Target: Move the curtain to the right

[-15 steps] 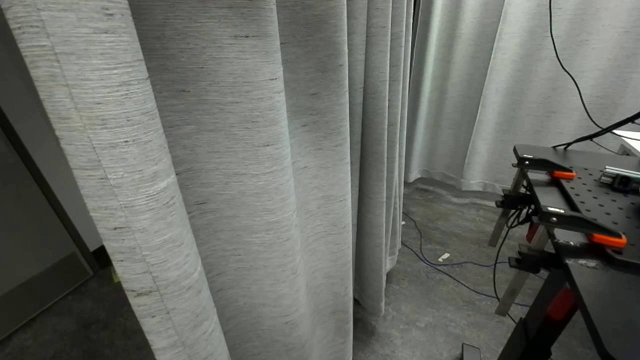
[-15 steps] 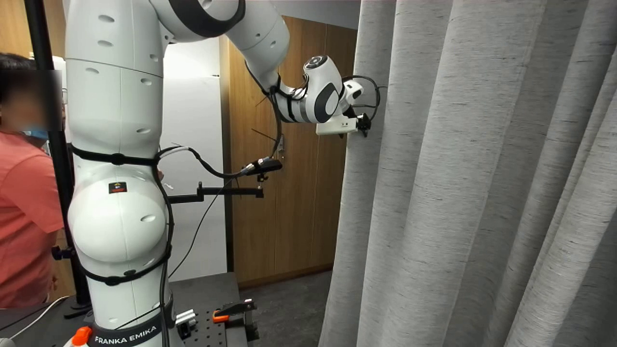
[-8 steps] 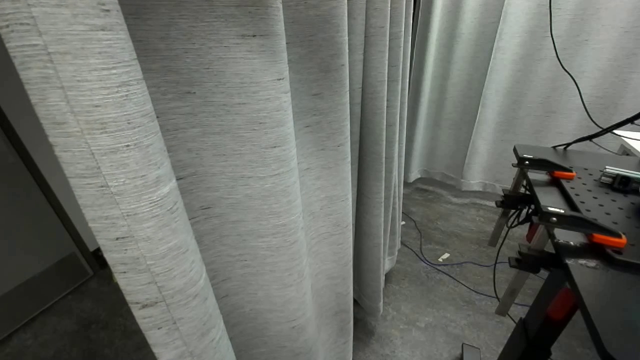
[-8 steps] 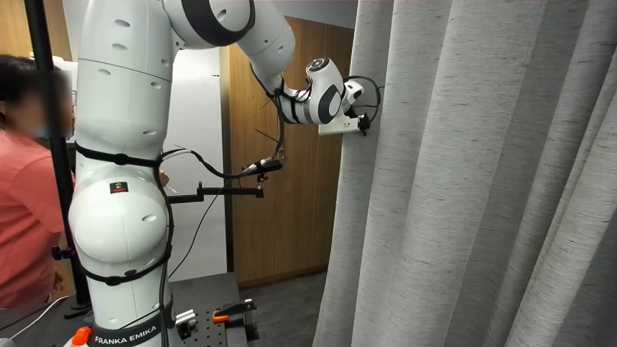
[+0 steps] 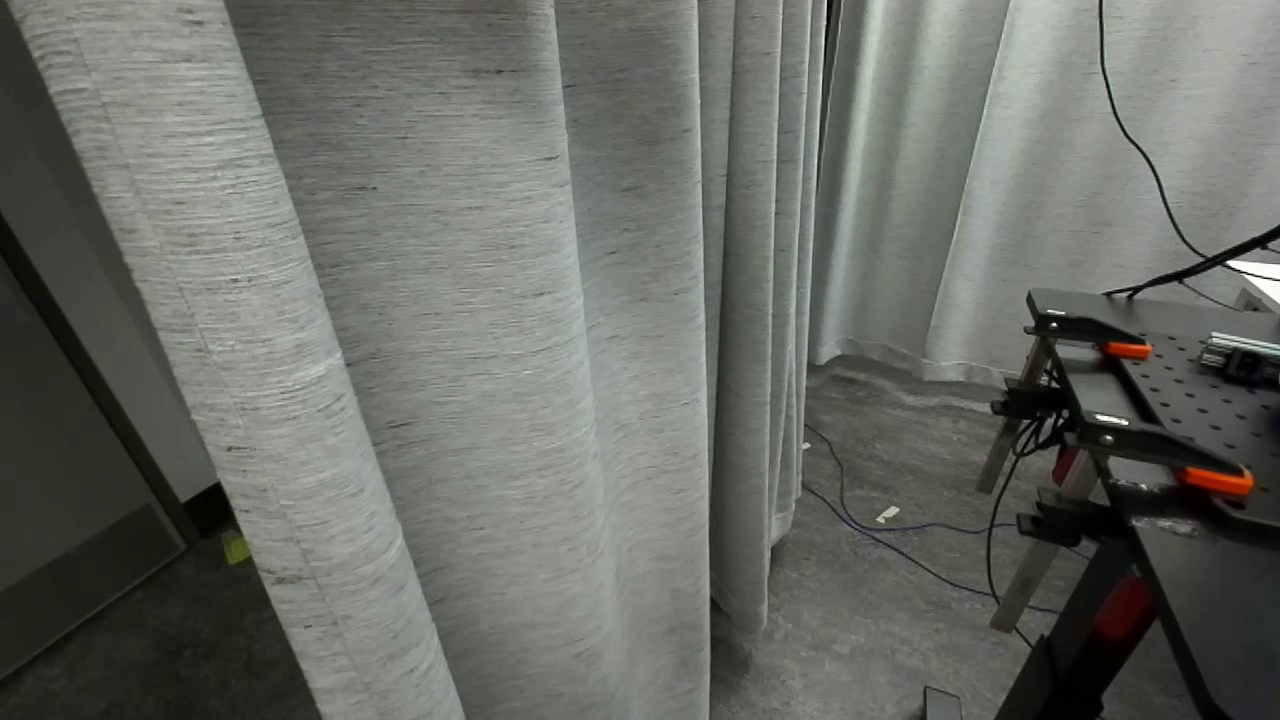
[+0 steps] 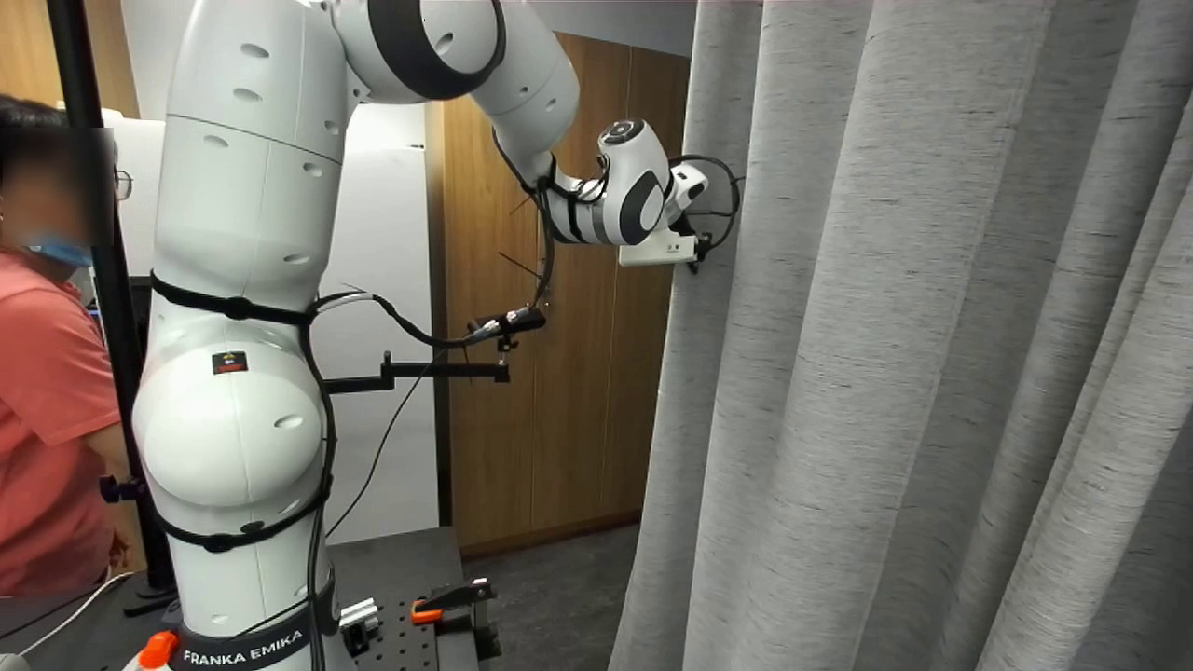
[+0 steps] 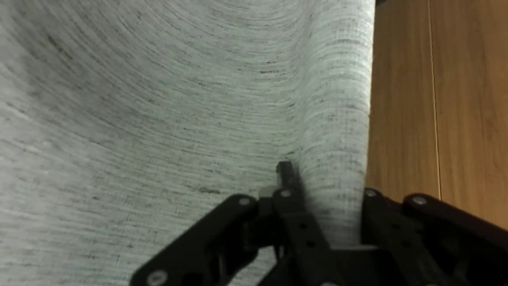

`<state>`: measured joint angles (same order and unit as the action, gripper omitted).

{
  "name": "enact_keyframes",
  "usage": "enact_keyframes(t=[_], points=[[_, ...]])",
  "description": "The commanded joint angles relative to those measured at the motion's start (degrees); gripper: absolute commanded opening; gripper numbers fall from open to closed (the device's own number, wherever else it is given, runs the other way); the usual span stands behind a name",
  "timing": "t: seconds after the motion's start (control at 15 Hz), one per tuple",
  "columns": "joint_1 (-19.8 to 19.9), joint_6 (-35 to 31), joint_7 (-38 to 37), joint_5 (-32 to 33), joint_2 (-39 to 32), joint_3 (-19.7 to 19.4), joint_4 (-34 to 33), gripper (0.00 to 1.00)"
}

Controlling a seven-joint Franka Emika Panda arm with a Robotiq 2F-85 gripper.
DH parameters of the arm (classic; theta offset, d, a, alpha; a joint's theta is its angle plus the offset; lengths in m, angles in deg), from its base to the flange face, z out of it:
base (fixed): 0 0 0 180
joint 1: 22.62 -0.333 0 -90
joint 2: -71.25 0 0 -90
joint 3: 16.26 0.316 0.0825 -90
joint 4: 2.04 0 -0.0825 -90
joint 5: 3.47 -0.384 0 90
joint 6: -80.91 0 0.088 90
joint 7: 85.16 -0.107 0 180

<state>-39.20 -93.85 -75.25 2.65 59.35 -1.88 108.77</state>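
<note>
Grey, folded curtain (image 5: pixel 450 350) hangs down in both exterior views; its near edge is just beyond the arm's end in an exterior view, where the curtain (image 6: pixel 839 373) fills the right side. My gripper (image 6: pixel 699 252) is at that edge, high above the floor. In the wrist view the edge fold of the curtain (image 7: pixel 333 119) runs down between the jaws of my gripper (image 7: pixel 323 171). One of the fingers (image 7: pixel 286 174), slightly blurred, presses beside the fold on its left. The opposite fingertip is hidden behind the cloth, so whether the jaws clamp it is unclear.
A wooden cabinet (image 6: pixel 578 308) stands behind the arm. A camera bracket (image 6: pixel 508 321) juts out below the forearm. A person (image 6: pixel 56 401) stands beside a black pole (image 6: pixel 89 186). Cables (image 5: pixel 930 570) lie on the floor near the black table (image 5: pixel 1150 500).
The arm's upper links lean further right, and the gripper sits slightly lower. The curtain's edge swayed a little left, then back right. The person has shifted.
</note>
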Motion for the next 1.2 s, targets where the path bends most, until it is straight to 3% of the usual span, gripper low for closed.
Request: enact_keyframes(t=[0.0, 0.2, 0.6, 1.13], points=[[0.05, 5.19, -0.95, -1.93, 1.36, 0.72, 0.23, 0.00], [-0.24, 9.80, -3.38, -0.84, 2.80, 0.58, 0.54, 0.00], [-1.70, 22.12, -12.54, 8.37, 6.53, -2.57, 0.25, 0.01], [-0.87, 31.81, -23.35, 15.05, 9.03, -1.19, -0.36, 0.01]])
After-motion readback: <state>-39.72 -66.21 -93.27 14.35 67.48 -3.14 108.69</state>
